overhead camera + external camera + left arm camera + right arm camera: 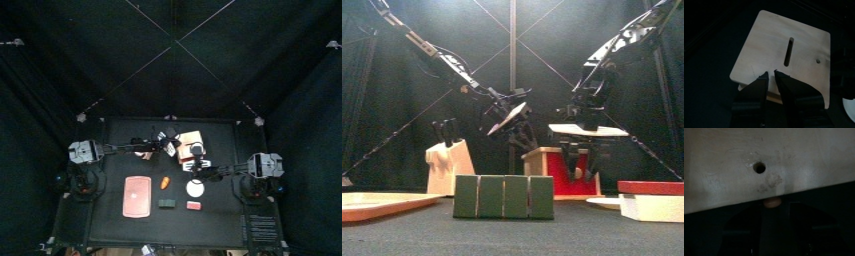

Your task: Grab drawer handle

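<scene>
The drawer (191, 139) is a cream-white box with a red-orange front, standing at the table's back middle; in the front view (556, 172) its red face shows. My right gripper (577, 160) hangs at the drawer's front. In the right wrist view the jaws (772, 210) stand wide apart around a small pinkish knob, the drawer handle (772, 203), under the cream panel (751, 163). My left gripper (773, 75) hovers over the drawer's slotted cream top (784, 30), jaws almost together and empty; in the front view (509, 115) it is above and left of the drawer.
A cream wedge-shaped block (448, 168) stands left of the drawer. A dark green block (504, 196) lies in front, a flat pink slab (136, 195) at the front left, a red and white block (652, 200) at the front right, and a white disc (195, 187) nearby.
</scene>
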